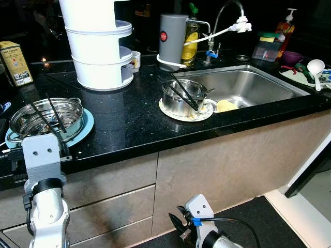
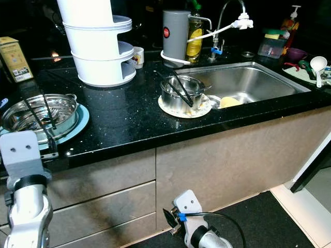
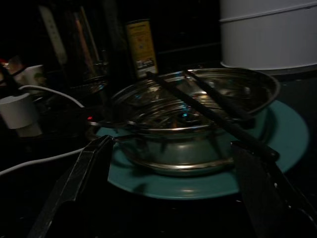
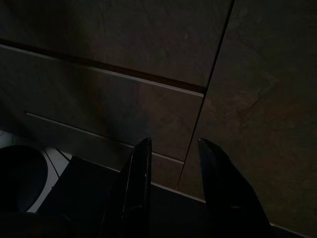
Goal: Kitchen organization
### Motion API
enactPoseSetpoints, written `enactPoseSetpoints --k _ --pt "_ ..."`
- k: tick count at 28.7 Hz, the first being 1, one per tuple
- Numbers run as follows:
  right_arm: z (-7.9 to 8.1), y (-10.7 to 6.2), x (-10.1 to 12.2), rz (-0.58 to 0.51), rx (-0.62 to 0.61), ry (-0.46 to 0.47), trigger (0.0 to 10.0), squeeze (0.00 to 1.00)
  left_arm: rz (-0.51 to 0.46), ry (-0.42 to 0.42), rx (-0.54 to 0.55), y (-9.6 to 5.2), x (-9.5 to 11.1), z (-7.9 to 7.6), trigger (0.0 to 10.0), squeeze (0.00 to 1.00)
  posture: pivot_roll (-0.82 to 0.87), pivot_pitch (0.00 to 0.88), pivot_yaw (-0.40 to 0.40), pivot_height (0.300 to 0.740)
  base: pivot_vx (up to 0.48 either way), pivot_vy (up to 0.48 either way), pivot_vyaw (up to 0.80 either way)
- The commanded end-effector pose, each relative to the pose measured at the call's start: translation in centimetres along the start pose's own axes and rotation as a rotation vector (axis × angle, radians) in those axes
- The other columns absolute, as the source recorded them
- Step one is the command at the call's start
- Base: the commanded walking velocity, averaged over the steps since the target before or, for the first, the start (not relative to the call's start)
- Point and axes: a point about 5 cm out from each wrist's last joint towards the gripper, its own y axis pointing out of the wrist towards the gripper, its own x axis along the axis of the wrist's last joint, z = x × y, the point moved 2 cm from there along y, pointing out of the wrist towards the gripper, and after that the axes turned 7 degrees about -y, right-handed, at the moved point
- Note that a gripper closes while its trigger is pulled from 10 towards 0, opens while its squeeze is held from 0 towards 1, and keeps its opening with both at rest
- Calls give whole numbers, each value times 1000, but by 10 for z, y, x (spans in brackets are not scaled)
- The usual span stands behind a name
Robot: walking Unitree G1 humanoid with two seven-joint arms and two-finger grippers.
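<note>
Two black fingers of the left gripper (image 1: 47, 120) are spread wide apart. They are low in front of the near side of a shiny metal pot (image 1: 45, 118). They hold nothing. One finger (image 3: 79, 183) sits on each side of the pot in the left wrist view, with the pot in the gap between them.

That pot sits on a blue plate (image 1: 83, 127) at the left end of the black counter (image 1: 129, 124). Two dark chopsticks (image 3: 213, 106) lie across the top of the pot.

Down low, the right gripper (image 4: 171, 183) hangs by the cupboard doors (image 4: 124, 74). Its fingers are a little apart and hold nothing. It looks like it is resting.

Further along the counter is a second metal pot (image 1: 182, 96) on a white plate (image 1: 173, 112), just beside the sink (image 1: 258, 85). It also has dark sticks across it. A yellow sponge (image 1: 226, 105) lies in the sink. Behind the first pot stands a tall white rack (image 1: 98, 51). A grey jug (image 1: 172, 39) and a tap (image 1: 227, 15) are at the back. A yellow box (image 1: 15, 63) stands at the far left.

I think the robot is getting ready to pick up the pot on the blue plate. Next, the left gripper should move forward a bit and close on the rim of the pot. It should take care, since the sticks on top are loose and could roll off if the pot tips.
</note>
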Motion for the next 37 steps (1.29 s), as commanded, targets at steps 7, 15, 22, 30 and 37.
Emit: enactPoseSetpoints --k 7,15,22,30,37 --pt "-1 0 -5 26 5 -8 10000 0 94 -28 -60 -3 -16 -14 10000 0 -39 68 -11 740 0 0 0" --pt "-3 1 -6 31 1 -10 10000 0 137 -40 -94 -4 -22 -20 10000 0 -38 69 -13 740 0 0 0" --pt "-3 0 -6 30 7 -10 10000 0 119 -115 -176 -1 -16 -37 10000 0 -37 67 -18 740 0 0 0" --pt "-2 0 -7 32 16 -13 10000 0 14 -168 -168 7 4 -38 10000 0 -40 67 -16 740 0 0 0" --pt "2 -1 -9 33 29 -9 10000 0 -5 -132 -115 6 3 -28 10000 0 -38 67 -19 740 0 0 0"
